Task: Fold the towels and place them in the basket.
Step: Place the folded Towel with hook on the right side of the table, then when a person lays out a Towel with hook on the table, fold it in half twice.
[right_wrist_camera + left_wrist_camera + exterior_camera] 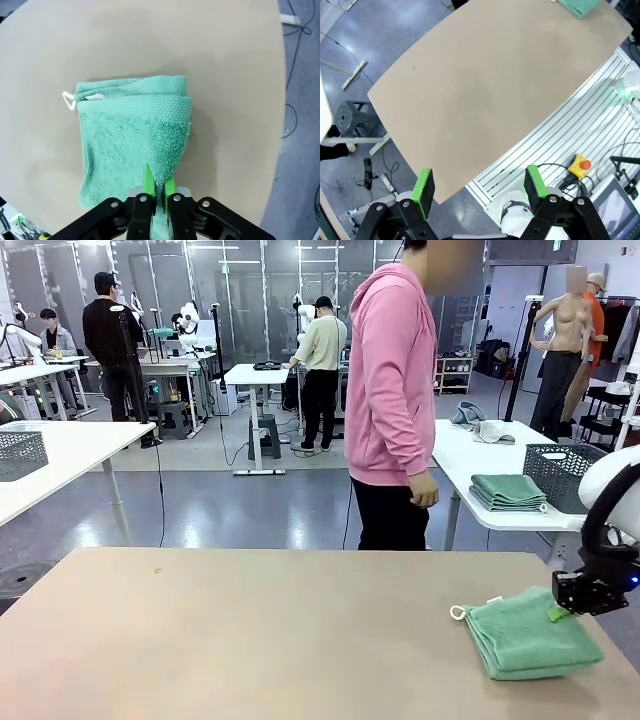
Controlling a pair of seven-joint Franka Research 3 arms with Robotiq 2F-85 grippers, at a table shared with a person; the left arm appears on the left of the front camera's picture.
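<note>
The folded green towel (525, 638) lies flat at the table's (250, 640) 4 o'clock area in the front view. Its white loop (458, 613) sits at the towel's 10 o'clock corner. The right gripper (159, 182) pinches the towel's raised top layer at the 3 o'clock edge. The left gripper (478, 172) hangs above bare tabletop, its jaws spread wide and holding nothing.

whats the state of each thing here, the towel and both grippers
green towel: folded, lying on the table
right gripper: nearly closed, pads on either side of the towel's near edge; can't tell if it grips
left gripper: open, empty, above the table's edge
</note>
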